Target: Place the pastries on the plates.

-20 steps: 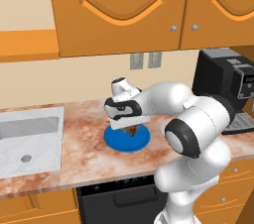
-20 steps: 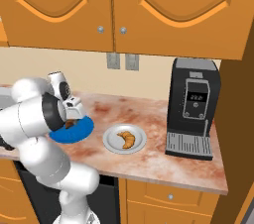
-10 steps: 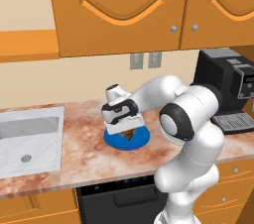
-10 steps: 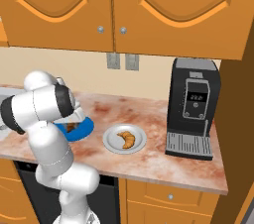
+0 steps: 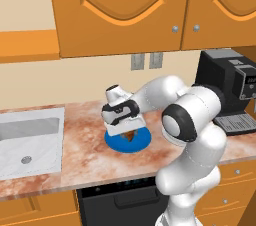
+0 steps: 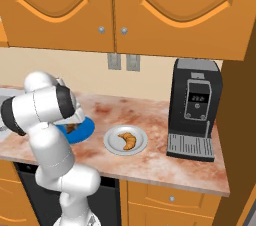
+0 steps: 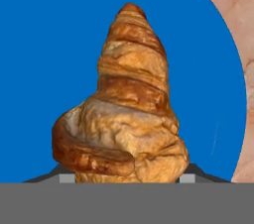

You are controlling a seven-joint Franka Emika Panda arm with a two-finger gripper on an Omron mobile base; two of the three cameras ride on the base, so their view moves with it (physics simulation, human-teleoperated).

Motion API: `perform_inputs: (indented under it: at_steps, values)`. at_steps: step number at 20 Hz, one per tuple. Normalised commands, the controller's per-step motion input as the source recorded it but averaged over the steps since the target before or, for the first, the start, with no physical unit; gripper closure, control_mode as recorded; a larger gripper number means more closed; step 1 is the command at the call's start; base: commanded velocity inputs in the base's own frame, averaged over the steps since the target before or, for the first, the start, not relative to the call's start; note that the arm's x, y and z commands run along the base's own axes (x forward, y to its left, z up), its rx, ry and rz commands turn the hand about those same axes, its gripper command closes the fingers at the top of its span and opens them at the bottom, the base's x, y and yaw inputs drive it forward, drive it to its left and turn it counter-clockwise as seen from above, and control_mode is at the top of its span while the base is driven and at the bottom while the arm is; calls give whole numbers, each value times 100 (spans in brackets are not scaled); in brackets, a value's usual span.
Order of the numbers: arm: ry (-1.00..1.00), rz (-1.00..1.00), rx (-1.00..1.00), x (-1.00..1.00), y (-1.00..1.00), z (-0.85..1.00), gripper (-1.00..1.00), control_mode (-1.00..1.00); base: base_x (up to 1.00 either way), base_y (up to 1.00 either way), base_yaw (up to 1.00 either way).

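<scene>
Two plates are seen on the marbled counter (image 5: 80, 135): from left to right, past the sink (image 5: 27, 140), the blue plate (image 5: 114, 142) lies under the lowered hand, the grey-white plate (image 6: 112, 145) carries a croissant (image 6: 127, 139), and a black coffee machine (image 6: 195, 107) stands at the far right. The arm is bent over and down, its white hand blocking part of the blue plate from the left base view. The gripper (image 7: 124, 176) is seen clamped on a second croissant (image 7: 126, 109), held just over the blue plate.
</scene>
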Motion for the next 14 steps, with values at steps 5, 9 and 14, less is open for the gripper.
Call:
perform_inputs:
  at_steps: [5,9,14]
  values:
    - [-5,0,0,-37,0,42,-100,-100,0,0,0]
    - [-13,-1,-1,-44,0,66,-100,-100,0,0,0]
    - [-13,-1,0,-59,0,51,-100,-100,0,0,0]
